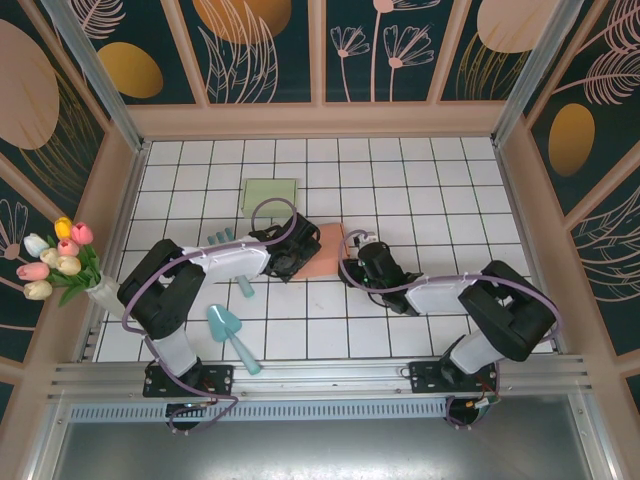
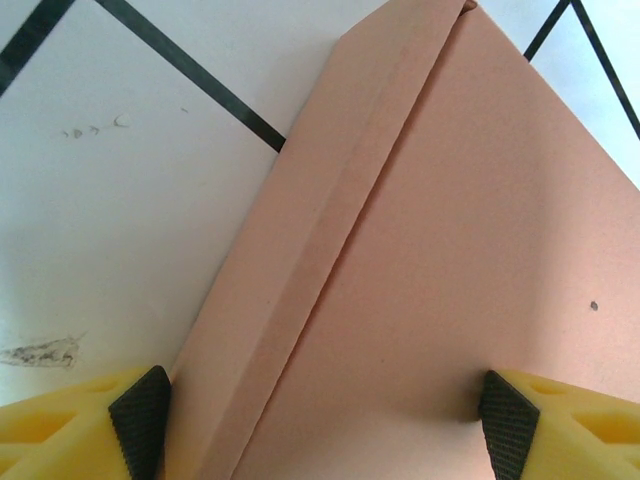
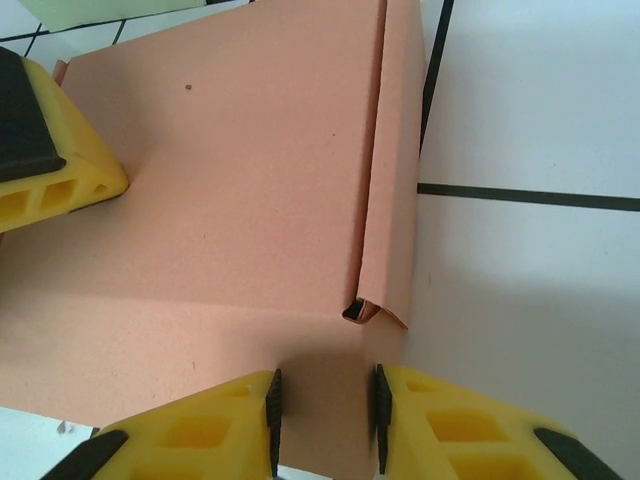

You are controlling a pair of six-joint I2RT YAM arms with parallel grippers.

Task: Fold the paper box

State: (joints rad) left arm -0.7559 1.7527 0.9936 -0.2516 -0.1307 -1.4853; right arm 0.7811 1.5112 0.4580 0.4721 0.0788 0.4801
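The paper box (image 1: 325, 250) lies flat on the desk (image 1: 420, 180) between both arms. The left pincer (image 2: 320, 420) stands wide across its folded side. The right pincer (image 3: 325, 420) is narrow, over its near edge.

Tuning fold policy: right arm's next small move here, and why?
Probably close the right gripper fully: its jaws sit narrowly apart over the near edge of the paper box, in line with the raised side flap, while the open left gripper straddles the box opposite.
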